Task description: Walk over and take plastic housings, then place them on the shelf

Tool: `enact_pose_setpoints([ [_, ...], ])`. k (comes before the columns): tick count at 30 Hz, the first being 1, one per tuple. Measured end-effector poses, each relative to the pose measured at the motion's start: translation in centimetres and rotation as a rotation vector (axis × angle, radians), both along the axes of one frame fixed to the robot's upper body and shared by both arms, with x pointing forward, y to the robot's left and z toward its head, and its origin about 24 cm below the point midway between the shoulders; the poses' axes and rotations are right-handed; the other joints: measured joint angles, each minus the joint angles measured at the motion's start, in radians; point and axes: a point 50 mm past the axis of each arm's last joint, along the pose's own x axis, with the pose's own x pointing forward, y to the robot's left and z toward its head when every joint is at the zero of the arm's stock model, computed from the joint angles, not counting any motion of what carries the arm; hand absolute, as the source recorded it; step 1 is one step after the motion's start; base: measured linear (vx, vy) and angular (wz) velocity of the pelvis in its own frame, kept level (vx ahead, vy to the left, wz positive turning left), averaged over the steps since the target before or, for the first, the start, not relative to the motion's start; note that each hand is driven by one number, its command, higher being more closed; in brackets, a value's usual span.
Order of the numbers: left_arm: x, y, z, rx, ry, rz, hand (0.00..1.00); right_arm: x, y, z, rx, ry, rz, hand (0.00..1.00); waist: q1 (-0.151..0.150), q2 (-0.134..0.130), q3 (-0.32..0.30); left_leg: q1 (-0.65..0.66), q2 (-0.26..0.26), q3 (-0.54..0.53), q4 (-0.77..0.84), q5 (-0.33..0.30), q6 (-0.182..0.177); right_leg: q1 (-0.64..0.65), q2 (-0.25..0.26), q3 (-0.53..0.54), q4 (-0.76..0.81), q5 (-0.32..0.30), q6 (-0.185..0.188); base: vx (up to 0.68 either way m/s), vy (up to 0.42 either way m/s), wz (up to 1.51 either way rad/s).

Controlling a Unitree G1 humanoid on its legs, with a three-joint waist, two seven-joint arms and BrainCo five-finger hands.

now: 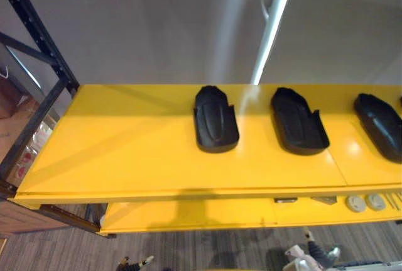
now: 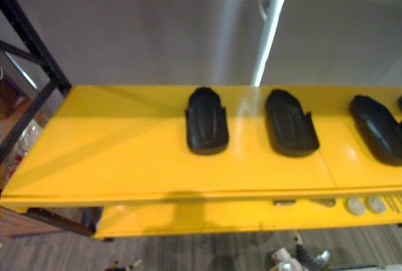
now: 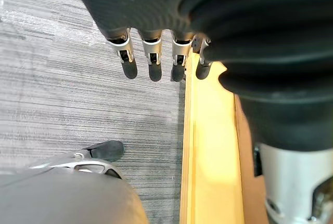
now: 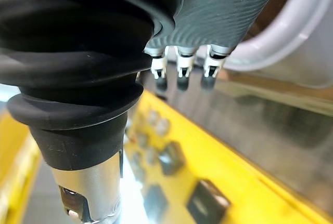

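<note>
On top of the yellow upper shelf (image 1: 125,151) lie the left housing (image 1: 215,120), the middle housing (image 1: 298,122) and the right housing (image 1: 379,125). All three are black plastic, set in a row from left to right, apart from one another, each with its long side running near to far. The right housing is cut off by the right edge of the view. The left half of the upper shelf is bare. At its far left a black frame post (image 1: 38,32) rises, and a white tube (image 1: 271,26) stands against the grey wall (image 1: 157,19) behind the shelf.

Below, the yellow lower shelf (image 1: 188,214) carries round pale parts (image 1: 356,203) at its right end.

The left hand (image 3: 152,57) hangs with its fingers straight and slightly spread over the grey floor (image 3: 62,94), just beside a yellow shelf edge, holding nothing. The right hand (image 4: 179,70) also has straight, relaxed fingers, empty, over the floor in front of the lower shelf with small dark parts (image 4: 208,203).
</note>
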Motion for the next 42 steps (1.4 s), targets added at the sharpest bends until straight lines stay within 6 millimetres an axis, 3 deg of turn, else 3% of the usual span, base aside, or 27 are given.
enact_pose_setpoints([
  [4,-0.1,0.0,-0.1,-0.015,0.004,0.002,0.0,-0.2,0.4,-1.0,0.088,0.04,0.058,0.0,0.0,0.004,0.004,0.001,-0.003,-0.011,0.0,0.001,0.001,0.003,-0.002,-0.007,0.0,-0.001,-0.002,-0.01,0.001,0.02],
  [5,-0.5,0.3,-0.2,-0.023,-0.005,0.067,0.0,-1.5,-0.4,-2.0,0.169,0.088,0.017,0.0,0.022,-0.008,0.018,0.003,-0.012,-0.035,0.0,-0.003,0.002,0.035,-0.008,-0.043,-0.014,-0.018,-0.03,0.0,0.0,0.0],
  [19,-1.5,0.8,-0.2,-0.031,-0.034,0.184,0.0,-1.6,-0.3,-2.1,0.193,0.084,0.068,0.0,0.024,-0.011,0.02,0.007,-0.019,-0.056,0.0,-0.004,0.004,0.049,-0.013,-0.064,-0.015,-0.016,-0.028,0.0,0.0,0.03],
  [24,-0.6,0.8,0.0,-0.017,-0.077,0.149,0.0,-0.8,-0.3,-1.9,0.176,0.057,0.125,0.0,0.026,-0.016,0.033,0.017,-0.019,-0.034,0.0,-0.01,0.008,0.047,-0.015,-0.048,-0.015,-0.02,-0.033,-0.01,0.008,-0.11],
  [27,-0.3,0.7,0.1,-0.011,-0.071,0.097,0.0,0.4,-0.3,-1.2,0.121,0.002,0.245,0.0,0.024,-0.016,0.033,0.019,-0.01,0.027,0.0,-0.024,0.0,0.006,-0.007,0.017,-0.013,-0.014,-0.029,0.01,0.013,-0.6],
  [31,1.5,0.3,0.3,-0.001,-0.075,-0.058,0.0,0.9,-0.5,-0.4,0.04,-0.026,0.382,0.0,0.016,-0.02,0.034,0.047,0.01,0.119,0.006,-0.046,-0.02,-0.032,0.019,0.11,-0.017,0.001,-0.026,0.05,-0.007,-0.65],
  [35,3.6,-0.4,0.6,-0.017,-0.093,-0.148,0.0,2.0,-0.3,0.5,-0.027,-0.054,0.544,0.0,-0.011,-0.016,0.037,0.071,0.035,0.2,0.007,-0.057,-0.033,-0.061,0.056,0.143,-0.025,0.034,-0.058,0.05,-0.059,-0.78],
  [39,7.1,-3.4,1.2,-0.053,-0.159,-0.292,0.0,1.9,-0.2,0.7,-0.073,-0.027,0.664,0.0,-0.036,-0.001,0.045,0.086,0.066,0.263,0.098,-0.132,-0.031,-0.076,0.077,0.182,-0.014,0.061,-0.06,0.0,-0.042,-0.69],
  [42,8.4,-5.6,1.4,-0.09,-0.186,-0.376,0.0,1.0,-0.4,0.7,-0.079,-0.01,0.7,0.0,-0.046,0.028,0.058,0.087,0.079,0.266,0.183,-0.19,-0.021,-0.074,0.073,0.186,0.006,0.061,-0.059,-0.03,-0.022,-0.5],
])
